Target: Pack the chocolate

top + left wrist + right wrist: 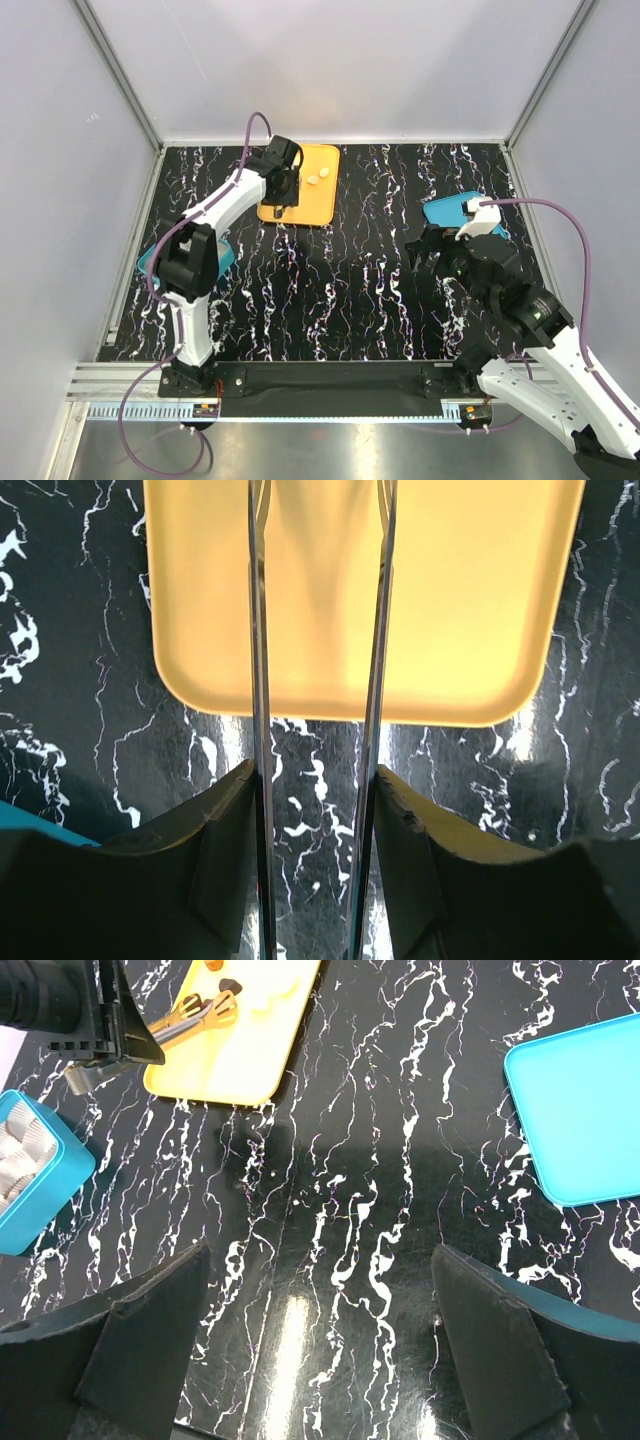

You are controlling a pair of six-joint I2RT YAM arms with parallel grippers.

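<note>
top cam | your left gripper (281,198) hangs over the left part of the orange tray (322,206) | two pale chocolate pieces (318,177) lie on the tray just right of it | your right gripper (428,255) hovers, spread wide, near the teal lid (443,212) | teal box (149,263) sits partly under your left arm (215,210)

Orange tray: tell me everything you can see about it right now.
The orange tray is a shallow rectangle with rounded corners and a low raised rim, and it looks like smooth plastic. It lies flat on the black marbled table, at the far side, left of centre. A few pale chocolates and a dark one sit toward its far end, and the near part is bare. The left gripper holds tongs reaching over it.
</note>
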